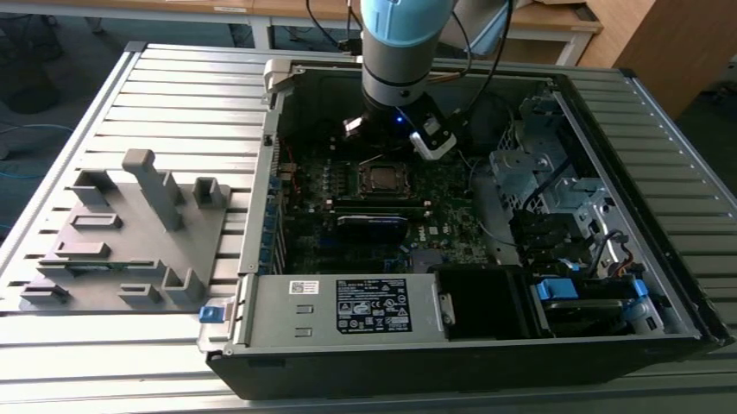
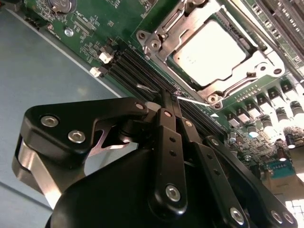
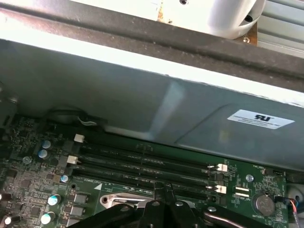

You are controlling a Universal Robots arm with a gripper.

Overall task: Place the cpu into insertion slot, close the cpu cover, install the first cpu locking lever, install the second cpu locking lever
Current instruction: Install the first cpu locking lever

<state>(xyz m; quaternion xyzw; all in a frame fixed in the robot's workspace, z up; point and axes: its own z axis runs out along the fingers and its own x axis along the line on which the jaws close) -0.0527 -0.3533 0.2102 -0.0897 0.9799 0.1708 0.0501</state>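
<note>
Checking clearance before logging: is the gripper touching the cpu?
Apart. In the second wrist view the gripper tips sit over the memory slots, and the cpu cover edge shows between them and the cpu.

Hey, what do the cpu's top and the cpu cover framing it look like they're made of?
The cpu: probably metal, a dull matte silver-grey top, evenly pale. The cpu cover: seemingly stamped steel, brighter silver, with sharp glints along its edges.

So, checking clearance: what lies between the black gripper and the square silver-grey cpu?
In the second wrist view, long black memory slots and the rim of the silvery metal cpu cover lie between gripper and cpu.
</note>
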